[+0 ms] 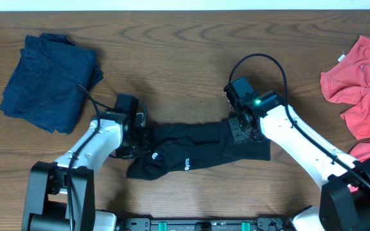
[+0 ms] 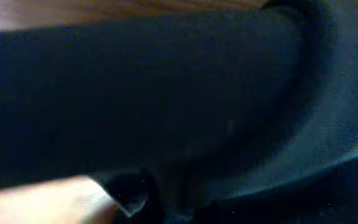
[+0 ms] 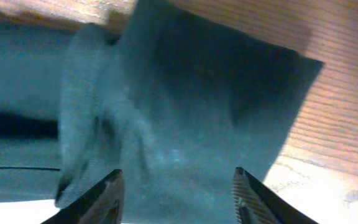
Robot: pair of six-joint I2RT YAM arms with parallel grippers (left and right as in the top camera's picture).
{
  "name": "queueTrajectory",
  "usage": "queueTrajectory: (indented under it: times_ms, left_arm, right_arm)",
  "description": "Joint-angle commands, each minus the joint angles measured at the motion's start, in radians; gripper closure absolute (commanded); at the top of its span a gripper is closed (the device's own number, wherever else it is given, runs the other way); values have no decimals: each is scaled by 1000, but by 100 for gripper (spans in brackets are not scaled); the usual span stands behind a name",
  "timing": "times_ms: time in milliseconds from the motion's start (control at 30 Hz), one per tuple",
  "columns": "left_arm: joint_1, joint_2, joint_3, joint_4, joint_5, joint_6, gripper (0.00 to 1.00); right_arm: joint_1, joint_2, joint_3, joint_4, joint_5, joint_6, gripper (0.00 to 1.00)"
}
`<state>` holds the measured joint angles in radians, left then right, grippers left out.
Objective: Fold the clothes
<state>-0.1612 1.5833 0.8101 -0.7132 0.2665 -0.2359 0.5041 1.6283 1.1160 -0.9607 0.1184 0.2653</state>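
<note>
The shirt (image 1: 191, 154) lies mid-table near my edge, narrowed to a long black band with its white logo up. I judge the step in hand to be the crosswise fold, one end carried over the other. To do it well I'd take an end through all its layers, lift it level so the band doesn't twist, and lay the edge square before letting go.

The right gripper (image 1: 239, 128) hovers above the band's right end. Its wrist view shows the jaws spread wide, with cloth under and between them and nothing pinched. The left gripper (image 1: 135, 133) is at the left end, so close that its camera shows only dark, blurred fabric, and I cannot tell whether it grips.

The navy garment (image 1: 47, 80) lies far left and the coral garment (image 1: 365, 83) far right, both well apart from the shirt.
</note>
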Motion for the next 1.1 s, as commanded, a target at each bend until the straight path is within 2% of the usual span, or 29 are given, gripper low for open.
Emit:
queueTrajectory:
  times_ms: [0, 200, 433, 633, 900, 1067]
  left_arm:
    - [48, -11, 101, -72, -121, 3, 94]
    - [138, -30, 297, -256, -288, 6, 94]
    - [141, -30, 512, -372, -283, 5, 94]
    - [-8, -30, 578, -365, -172, -37, 94]
    - [-312, 0, 578, -263, -170, -87, 94]
    - [-447, 40, 576, -211, -172, -106, 93]
  right_arm:
    - [-23, 0, -5, 0, 39, 34, 46]
    - [-152, -14, -2, 4, 51, 26, 44]
    - [-286, -14, -3, -19, 29, -37, 44]
    - [-288, -14, -3, -19, 11, -39, 44]
    - [-288, -14, -4, -24, 0, -38, 44]
    - [-288, -14, -4, -23, -16, -39, 44]
